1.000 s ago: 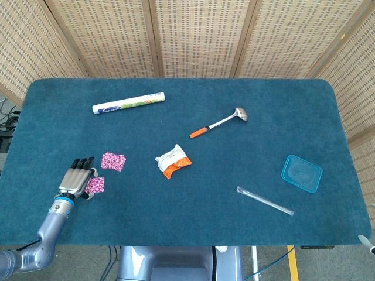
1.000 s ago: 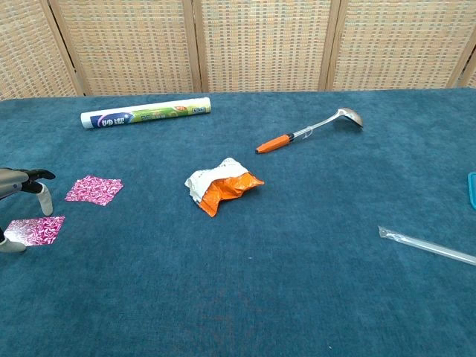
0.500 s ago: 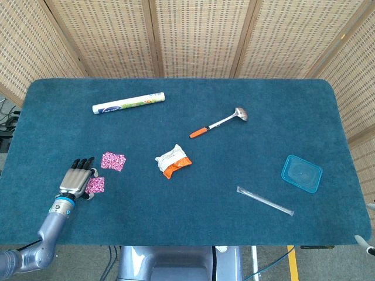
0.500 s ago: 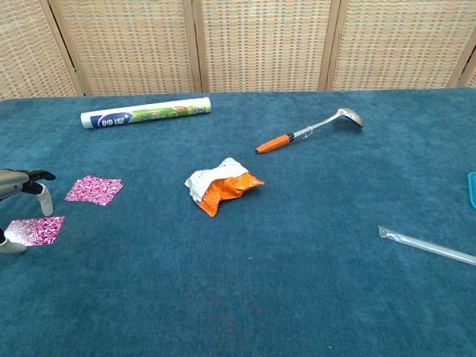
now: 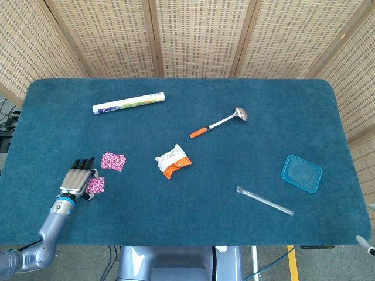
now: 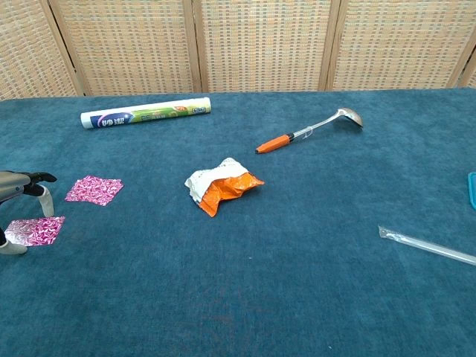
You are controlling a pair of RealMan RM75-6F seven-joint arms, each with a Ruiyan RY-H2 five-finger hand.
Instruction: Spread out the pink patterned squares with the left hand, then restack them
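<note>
Two pink patterned squares lie flat and apart on the blue cloth near the left edge. The far square (image 5: 113,161) (image 6: 94,190) lies free. The near square (image 5: 96,185) (image 6: 35,230) lies right beside my left hand (image 5: 77,179) (image 6: 16,195). The hand's fingers (image 6: 46,201) are stretched out and apart just above that square's far edge, and the thumb is down at its left edge. The hand grips nothing. Of the right hand only a small pale tip (image 5: 365,246) shows below the table's front right corner.
A white and green roll (image 5: 128,103) lies at the back left. A crumpled orange and white wrapper (image 5: 173,161) sits mid-table, with an orange-handled ladle (image 5: 219,123) behind it. A clear straw packet (image 5: 265,200) and a teal lid (image 5: 302,173) lie on the right.
</note>
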